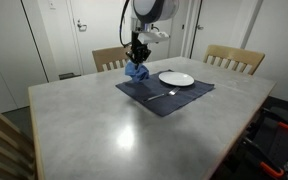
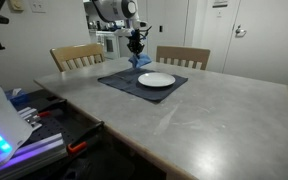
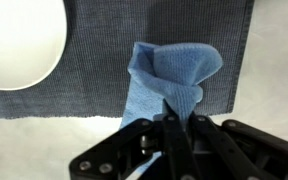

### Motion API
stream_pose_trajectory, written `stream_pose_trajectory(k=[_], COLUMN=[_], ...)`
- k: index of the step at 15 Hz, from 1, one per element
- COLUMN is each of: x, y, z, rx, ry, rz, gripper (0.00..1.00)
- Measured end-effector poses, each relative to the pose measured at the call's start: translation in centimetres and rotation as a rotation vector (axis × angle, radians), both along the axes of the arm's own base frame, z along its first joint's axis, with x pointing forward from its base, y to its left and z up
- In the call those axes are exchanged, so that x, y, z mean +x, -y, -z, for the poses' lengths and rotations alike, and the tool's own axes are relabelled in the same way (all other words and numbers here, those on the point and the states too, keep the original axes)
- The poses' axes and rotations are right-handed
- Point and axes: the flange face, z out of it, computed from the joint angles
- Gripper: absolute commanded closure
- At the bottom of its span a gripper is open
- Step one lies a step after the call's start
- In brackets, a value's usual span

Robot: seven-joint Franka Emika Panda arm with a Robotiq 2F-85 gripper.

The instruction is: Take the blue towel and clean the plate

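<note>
Your gripper (image 3: 179, 112) is clenched on the blue towel (image 3: 169, 68); the white plate (image 3: 19, 40) lies near it, toward the upper left in the wrist view.

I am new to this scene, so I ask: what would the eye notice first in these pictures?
The black gripper pinches a crumpled blue cloth towel above the edge of the dark grey woven placemat. Beside it lies a round white plate on that placemat.

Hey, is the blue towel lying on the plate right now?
No, in the wrist view the towel hangs above the dark placemat beside the plate, pinched by the gripper.
</note>
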Motion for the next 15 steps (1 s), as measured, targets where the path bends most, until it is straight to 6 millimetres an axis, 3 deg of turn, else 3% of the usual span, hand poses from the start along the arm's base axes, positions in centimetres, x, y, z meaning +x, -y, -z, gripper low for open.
stream_pose_trajectory(k=[4,8,11,15], x=[0.7,0.6,-0.5,-3.3], y=[3.0,6.6,9.4,12.9], z=[-1.6,-1.9,-1.1,-0.9], rx=[-0.046,-0.081,-0.129,-0.278], ry=[0.023,0.008,-0.008,-0.042], rz=[0.040,0.124,0.220,0.406], gripper=[0.98,0.98,0.98,0.98])
